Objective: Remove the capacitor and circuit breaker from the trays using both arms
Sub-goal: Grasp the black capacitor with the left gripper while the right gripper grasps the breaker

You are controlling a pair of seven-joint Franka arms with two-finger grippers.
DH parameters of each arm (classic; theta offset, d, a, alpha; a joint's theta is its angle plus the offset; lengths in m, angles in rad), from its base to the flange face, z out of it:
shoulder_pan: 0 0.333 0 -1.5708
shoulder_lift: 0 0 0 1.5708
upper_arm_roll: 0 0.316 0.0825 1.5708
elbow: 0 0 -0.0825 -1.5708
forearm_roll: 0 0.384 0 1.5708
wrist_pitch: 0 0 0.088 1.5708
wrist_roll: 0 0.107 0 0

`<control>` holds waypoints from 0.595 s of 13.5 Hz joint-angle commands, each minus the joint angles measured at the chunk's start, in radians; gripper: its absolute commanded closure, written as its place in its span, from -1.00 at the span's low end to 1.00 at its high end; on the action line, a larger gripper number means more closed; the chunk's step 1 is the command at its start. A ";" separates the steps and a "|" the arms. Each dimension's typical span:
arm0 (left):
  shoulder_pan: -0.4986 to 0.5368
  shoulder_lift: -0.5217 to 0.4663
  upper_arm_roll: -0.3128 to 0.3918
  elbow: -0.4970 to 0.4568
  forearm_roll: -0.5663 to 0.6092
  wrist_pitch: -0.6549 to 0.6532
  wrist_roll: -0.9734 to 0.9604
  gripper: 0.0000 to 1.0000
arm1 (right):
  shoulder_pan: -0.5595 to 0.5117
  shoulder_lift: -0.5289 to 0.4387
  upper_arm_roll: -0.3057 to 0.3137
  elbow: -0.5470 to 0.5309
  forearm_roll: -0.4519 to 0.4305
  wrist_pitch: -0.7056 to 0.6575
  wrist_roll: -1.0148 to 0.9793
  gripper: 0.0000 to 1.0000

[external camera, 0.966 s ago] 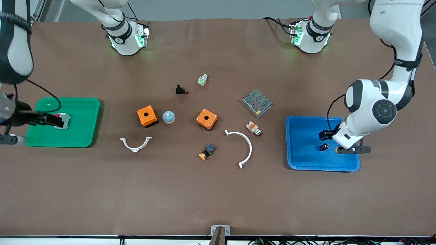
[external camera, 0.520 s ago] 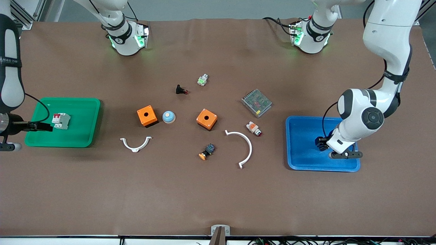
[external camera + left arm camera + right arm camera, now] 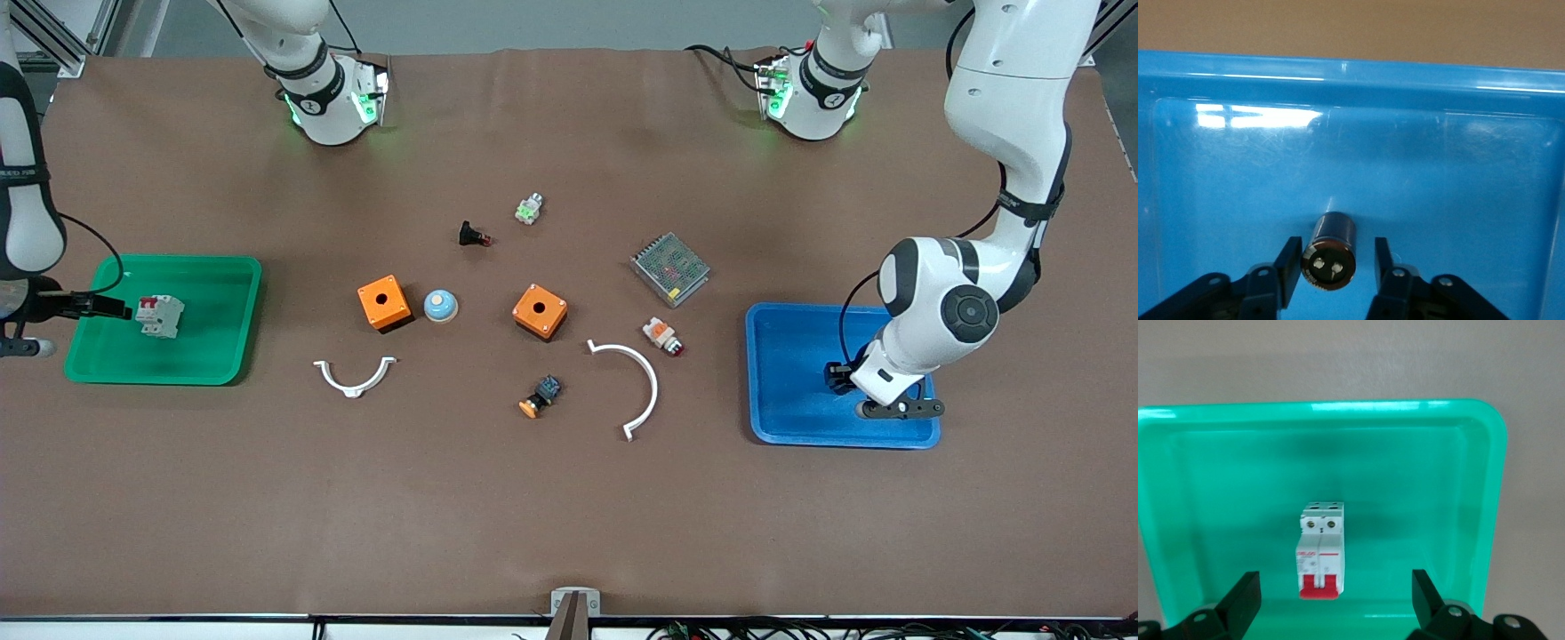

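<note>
The capacitor point(image 3: 1330, 250), a stubby black cylinder, lies on the floor of the blue tray point(image 3: 791, 356) at the left arm's end of the table. My left gripper point(image 3: 836, 378) is low in that tray and open. In the left wrist view the gripper point(image 3: 1337, 248) has one finger on each side of the capacitor, and one finger point(image 3: 1381, 257) stands clear of it. The breaker point(image 3: 160, 316), white with red levers, lies in the green tray point(image 3: 213, 356). My right gripper point(image 3: 111, 308) is open at that tray's outer edge, apart from the breaker point(image 3: 1321, 550).
Between the trays lie two orange boxes point(image 3: 384, 302) point(image 3: 540, 311), a blue dome point(image 3: 440, 306), two white arcs point(image 3: 354, 378) point(image 3: 636, 382), a mesh-topped box point(image 3: 670, 268), a white-and-orange button point(image 3: 662, 335), a black flared part point(image 3: 473, 236) and an orange-capped part point(image 3: 540, 396).
My right gripper has drawn back from the breaker toward the table's end, and the breaker stays in the green tray. My left gripper has shifted over the capacitor in the blue tray.
</note>
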 commanded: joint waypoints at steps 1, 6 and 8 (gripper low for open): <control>0.007 0.018 -0.003 0.018 0.009 0.004 -0.002 0.17 | -0.016 -0.025 0.021 -0.104 0.006 0.116 -0.010 -0.98; 0.013 -0.032 -0.006 0.008 0.011 -0.008 0.001 1.00 | -0.011 -0.019 0.023 -0.159 0.034 0.175 -0.008 -0.92; -0.001 -0.089 -0.019 0.008 0.012 -0.022 -0.025 1.00 | -0.013 -0.019 0.023 -0.167 0.034 0.175 -0.008 -0.65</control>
